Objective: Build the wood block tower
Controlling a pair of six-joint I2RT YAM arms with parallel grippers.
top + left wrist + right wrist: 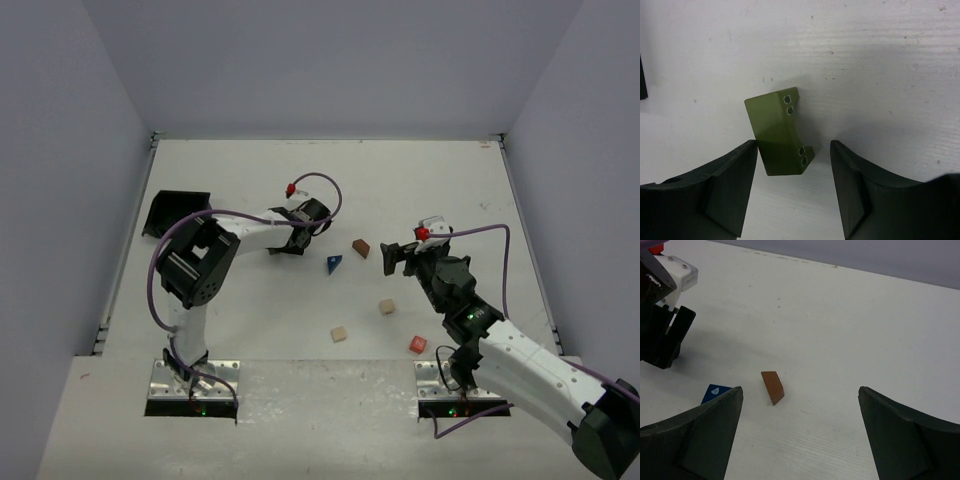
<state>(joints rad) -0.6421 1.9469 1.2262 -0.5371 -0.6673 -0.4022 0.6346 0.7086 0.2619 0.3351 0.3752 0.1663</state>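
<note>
Left gripper (793, 146) fingers fill the bottom of its wrist view, standing apart with the olive-green oblong (780, 132) on the table (880, 60) between them. One finger sits just beside the block's near corner, whether touching I cannot tell; the other is clear of it, so nothing is pinched. The oblong's long axis runs away from the wrist, canted slightly left, and the jaws straddle its narrow width. I judge a small twist would square them before closing.

From above, this spot is left of the table's middle, near the black tray (175, 213) at the left edge. The right gripper (800, 390), spread wide and empty, faces a brown block (772, 387), with the blue wedge (715, 392) just beside one finger. A tan cube (339, 333), a second tan cube (386, 307) and the red cube (418, 344) lie toward the near edge, closer to the right arm.
</note>
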